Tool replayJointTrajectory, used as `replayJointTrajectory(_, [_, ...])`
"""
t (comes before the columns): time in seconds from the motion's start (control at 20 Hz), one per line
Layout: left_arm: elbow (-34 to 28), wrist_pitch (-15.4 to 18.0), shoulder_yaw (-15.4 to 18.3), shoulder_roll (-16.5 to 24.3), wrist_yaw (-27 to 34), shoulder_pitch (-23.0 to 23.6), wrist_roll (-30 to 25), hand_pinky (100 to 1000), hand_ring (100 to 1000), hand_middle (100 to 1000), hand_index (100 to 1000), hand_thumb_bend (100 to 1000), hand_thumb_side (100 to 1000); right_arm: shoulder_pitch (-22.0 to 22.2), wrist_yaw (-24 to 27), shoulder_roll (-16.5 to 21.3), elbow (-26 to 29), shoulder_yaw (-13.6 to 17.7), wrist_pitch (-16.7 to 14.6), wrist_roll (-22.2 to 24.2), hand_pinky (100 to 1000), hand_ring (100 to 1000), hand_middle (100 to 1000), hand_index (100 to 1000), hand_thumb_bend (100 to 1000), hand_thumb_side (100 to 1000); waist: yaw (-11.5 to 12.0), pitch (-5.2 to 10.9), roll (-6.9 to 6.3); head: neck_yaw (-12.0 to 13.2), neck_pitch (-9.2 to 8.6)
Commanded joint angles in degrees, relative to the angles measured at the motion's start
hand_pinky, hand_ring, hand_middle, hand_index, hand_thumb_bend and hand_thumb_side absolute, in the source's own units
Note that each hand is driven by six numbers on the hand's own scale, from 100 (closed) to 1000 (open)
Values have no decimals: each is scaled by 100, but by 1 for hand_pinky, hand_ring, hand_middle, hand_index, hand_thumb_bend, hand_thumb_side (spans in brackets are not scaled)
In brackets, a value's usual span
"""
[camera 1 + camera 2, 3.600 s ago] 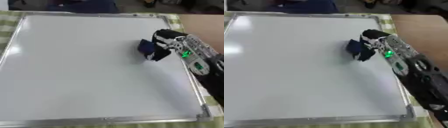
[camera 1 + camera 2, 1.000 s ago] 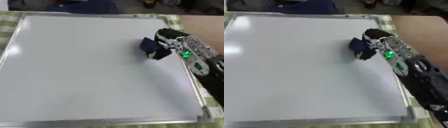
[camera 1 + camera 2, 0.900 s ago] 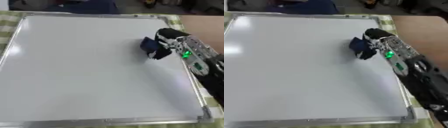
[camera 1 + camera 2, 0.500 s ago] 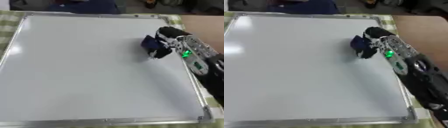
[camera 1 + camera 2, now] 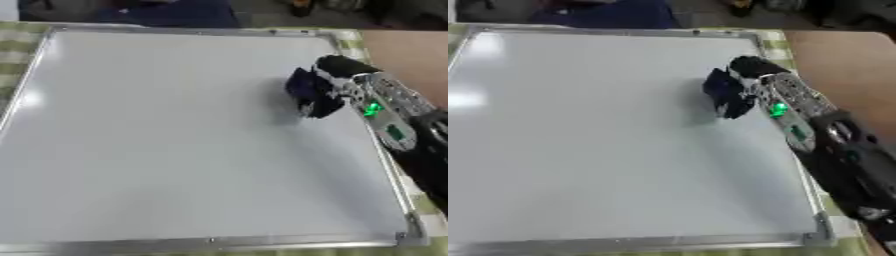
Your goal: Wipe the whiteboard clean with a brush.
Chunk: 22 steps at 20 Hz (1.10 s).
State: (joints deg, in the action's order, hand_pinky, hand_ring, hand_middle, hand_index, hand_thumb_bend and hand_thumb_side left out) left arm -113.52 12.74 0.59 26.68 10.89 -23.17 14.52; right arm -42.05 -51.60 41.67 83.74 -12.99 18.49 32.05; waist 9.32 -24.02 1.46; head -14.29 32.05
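A large whiteboard [image 5: 166,135] with a silver frame lies flat and fills most of both views; its surface looks blank white. My right hand [image 5: 337,75] comes in from the right edge over the board's upper right part, fingers curled round a dark blue brush [image 5: 306,92] that presses on the board. My right forearm [image 5: 798,120] with a green light runs back toward the lower right corner. The left hand shows in no view.
A green checked cloth [image 5: 346,42] shows under the board's edges. Brown table surface [image 5: 842,60] lies to the right of the board. Dark shapes, one blue [image 5: 179,12], sit beyond the far edge.
My right hand with the brush has shifted slightly up and to the right on the board. The whiteboard itself has not moved.
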Motion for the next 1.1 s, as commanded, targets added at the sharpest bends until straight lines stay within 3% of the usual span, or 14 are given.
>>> replayJointTrajectory(0.05, [-107,-5,31,106,-23,-57,-9,689,852,797,853,237,1000,-13,126,219,58,24,5,41,579,645,479,137,100,224,-12,128,-15,-17,-52])
replayJointTrajectory(1.1, [-107,-10,40,121,-12,-62,-25,688,853,799,853,238,1000,426,997,621,1086,-207,-155,711,525,610,444,140,100,173,-67,166,2,-25,-51])
